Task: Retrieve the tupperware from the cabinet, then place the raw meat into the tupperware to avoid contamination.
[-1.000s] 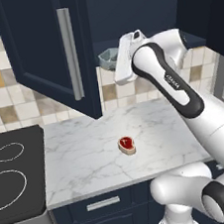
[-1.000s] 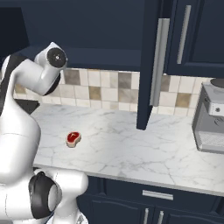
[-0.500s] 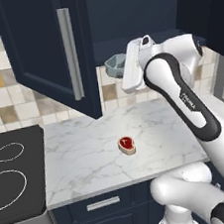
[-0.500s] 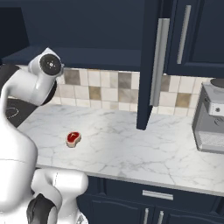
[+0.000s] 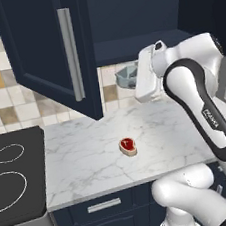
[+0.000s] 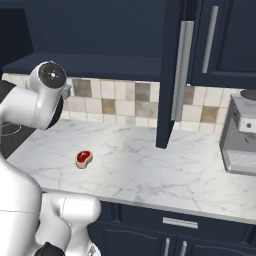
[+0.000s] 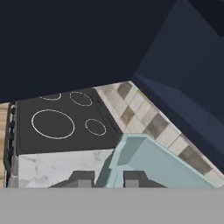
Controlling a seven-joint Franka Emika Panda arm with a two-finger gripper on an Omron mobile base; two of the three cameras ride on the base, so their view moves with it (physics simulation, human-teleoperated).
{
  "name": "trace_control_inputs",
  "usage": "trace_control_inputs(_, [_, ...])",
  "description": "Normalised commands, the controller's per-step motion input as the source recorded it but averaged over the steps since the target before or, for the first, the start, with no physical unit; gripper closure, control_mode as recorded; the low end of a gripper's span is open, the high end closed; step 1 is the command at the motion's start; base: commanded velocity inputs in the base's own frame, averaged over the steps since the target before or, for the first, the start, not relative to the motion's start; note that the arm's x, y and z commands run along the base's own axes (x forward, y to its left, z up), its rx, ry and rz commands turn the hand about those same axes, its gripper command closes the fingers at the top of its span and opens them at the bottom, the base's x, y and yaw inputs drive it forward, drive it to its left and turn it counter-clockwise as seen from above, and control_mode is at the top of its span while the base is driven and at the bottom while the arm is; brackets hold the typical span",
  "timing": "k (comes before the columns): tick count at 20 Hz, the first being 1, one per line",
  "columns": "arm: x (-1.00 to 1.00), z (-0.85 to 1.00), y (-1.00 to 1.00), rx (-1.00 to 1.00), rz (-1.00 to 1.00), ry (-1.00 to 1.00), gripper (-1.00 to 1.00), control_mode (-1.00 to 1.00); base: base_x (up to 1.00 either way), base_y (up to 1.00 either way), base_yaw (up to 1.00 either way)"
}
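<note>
White marble counter [image 5: 91,158] spans the lower middle of the left base view. Above it, the gripper [image 7: 109,178] is clamped on the rim of the tupperware [image 5: 127,76], held in the air right of centre. Below it, the raw meat [image 5: 128,146] lies on the counter. At upper left, the cabinet [image 5: 41,49] door stands open.

Pale blue tupperware [image 7: 162,164]; red raw meat [image 5: 128,145] (tan rim); navy cabinet [image 5: 46,48]; white-grey marbled counter [image 5: 85,156].
</note>
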Motion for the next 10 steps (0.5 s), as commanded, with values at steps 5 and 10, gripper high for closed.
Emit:
trace_control_inputs(5, [-0.44,-0.28,-0.12,0.0,0.0,0.12,1.0,-1.0,0.0,0.0,0.0])
trace_control_inputs(10, [-0.34,-0.44,-0.04,0.0,0.0,0.12,1.0,-1.0,0.0,0.0,0.0])
